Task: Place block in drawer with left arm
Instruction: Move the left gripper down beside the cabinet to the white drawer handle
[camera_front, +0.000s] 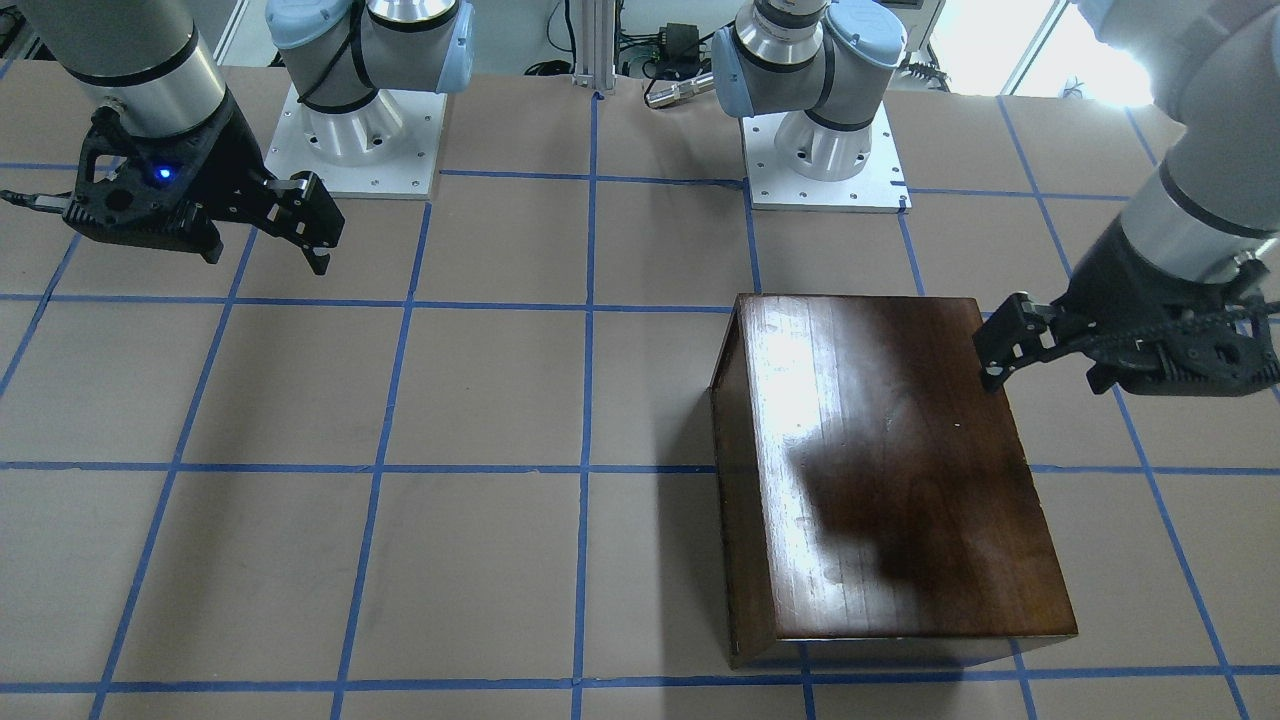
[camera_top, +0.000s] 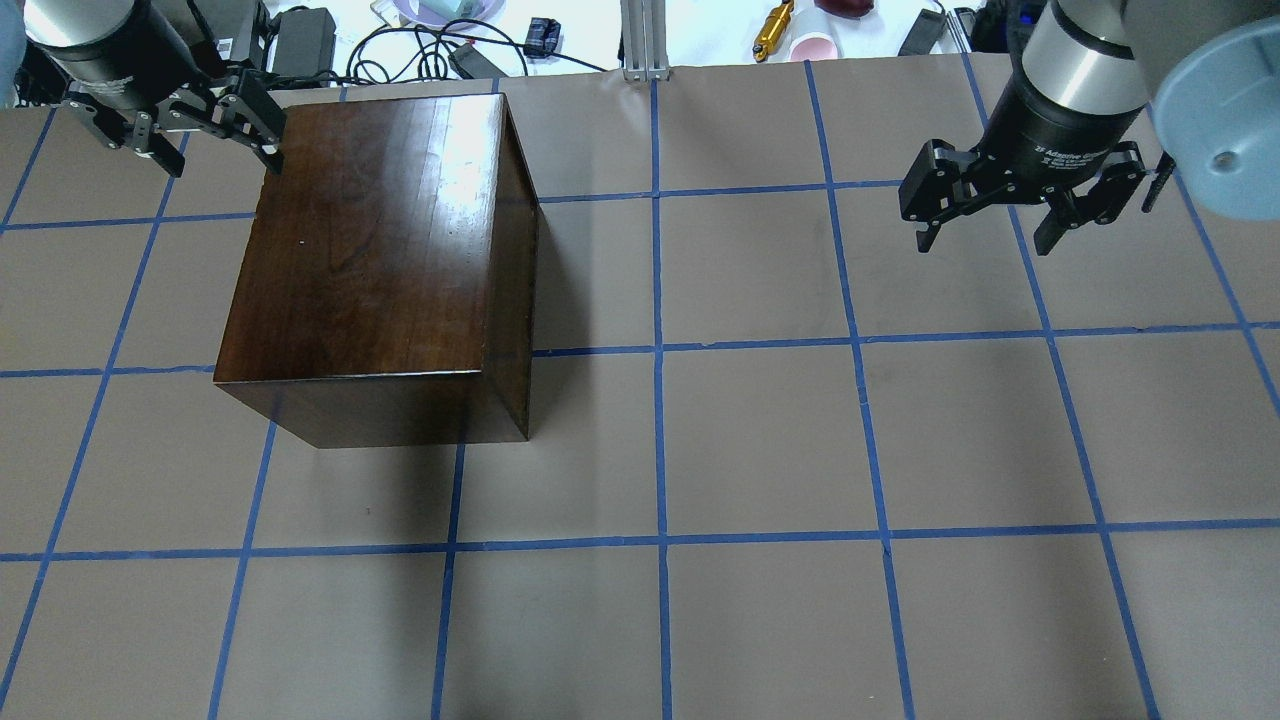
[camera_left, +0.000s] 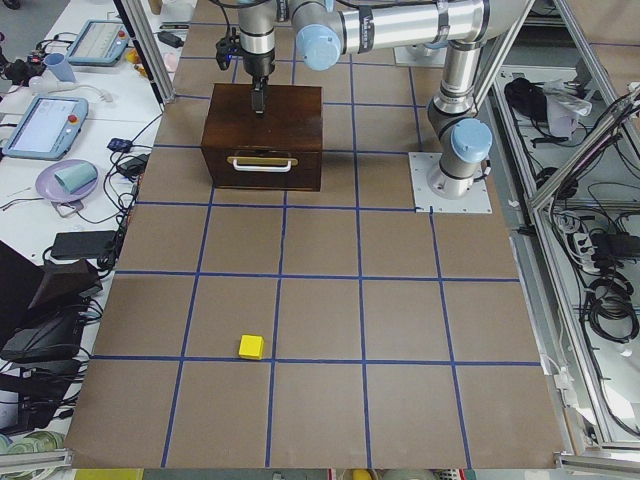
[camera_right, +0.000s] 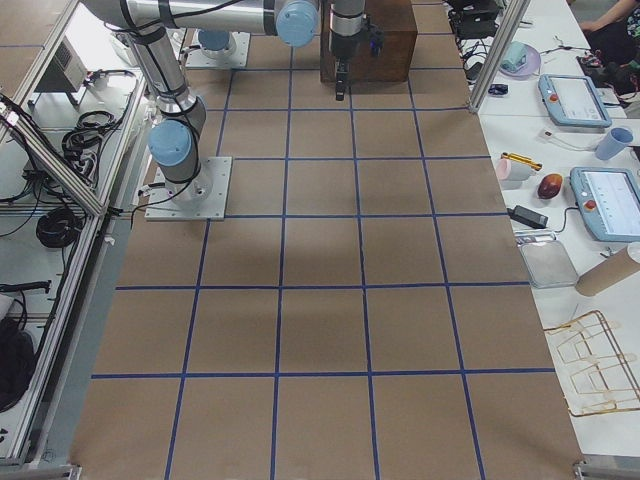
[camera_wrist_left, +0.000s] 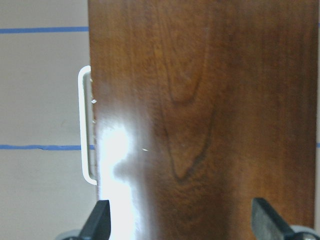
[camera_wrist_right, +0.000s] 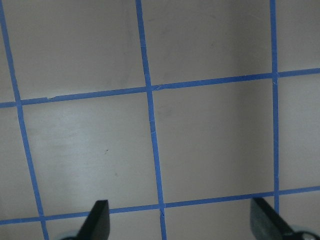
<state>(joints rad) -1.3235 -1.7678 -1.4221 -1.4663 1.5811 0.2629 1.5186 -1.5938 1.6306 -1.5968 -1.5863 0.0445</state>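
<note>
One yellow block (camera_left: 251, 346) lies well apart from the box (camera_top: 370, 240), on its shut drawer's (camera_left: 262, 178) side. Left pincer (camera_top: 213, 157) hovers wide above the box; best lowered squarely around the pull (camera_left: 262, 157).

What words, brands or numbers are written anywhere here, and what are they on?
"Adaptive Gr…": white print on the black body of the right gripper, overhead view; the rest is cut off, and the smaller lines beneath are unreadable.
Tablet screens: too small to read.
Wooden box and yellow block: no writing seen.
</note>
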